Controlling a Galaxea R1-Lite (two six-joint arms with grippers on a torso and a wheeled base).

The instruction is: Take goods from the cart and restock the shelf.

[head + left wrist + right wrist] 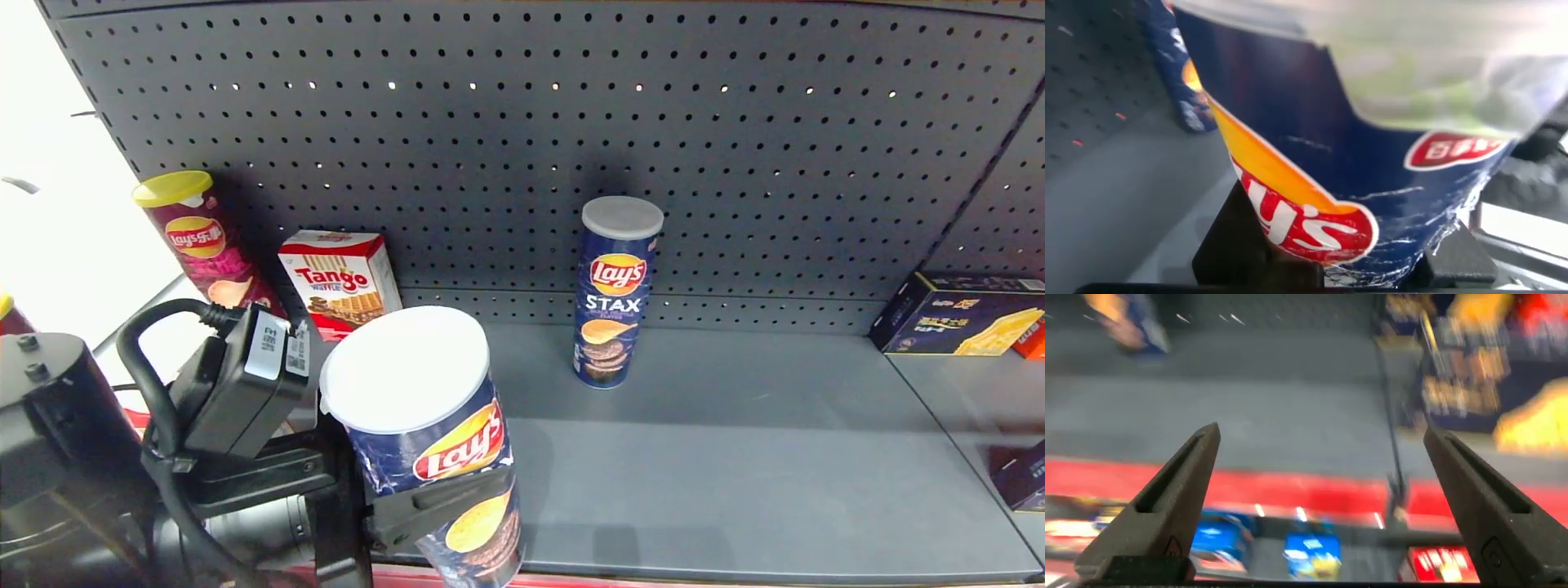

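Left gripper [433,500] is clamped on the held can [424,441], jaws across the lower half of the tube, lid end free. A low grip leaves the top clear of the fingers, but the can sits tilted in it, lid leaning to the robot's left, base at the front lip of the shelf [735,457]. In the left wrist view the can [1315,163] fills the space between the dark fingers [1241,245], so the hold looks firm (label skin looks a bit scuffed near the grip).

The shelf can [616,294], same blue type, stands upright near the pegboard [571,122], well apart from the held one. It likely marks the slot: same goods go together, labels facing out. Open deck lies between the two cans, so there's room to set down beside or in front of it.

The wafer box [343,282] and pink can [200,241] sit at the back left, just behind the held can; the pink one leans. A dark box [955,314] sits far right.

Right gripper [1323,498] hangs with jaws spread wide and nothing in them, facing the shelf front, and is on the move.

Judgement: placing step, can not yet down. It needs righting before release, or it tips.
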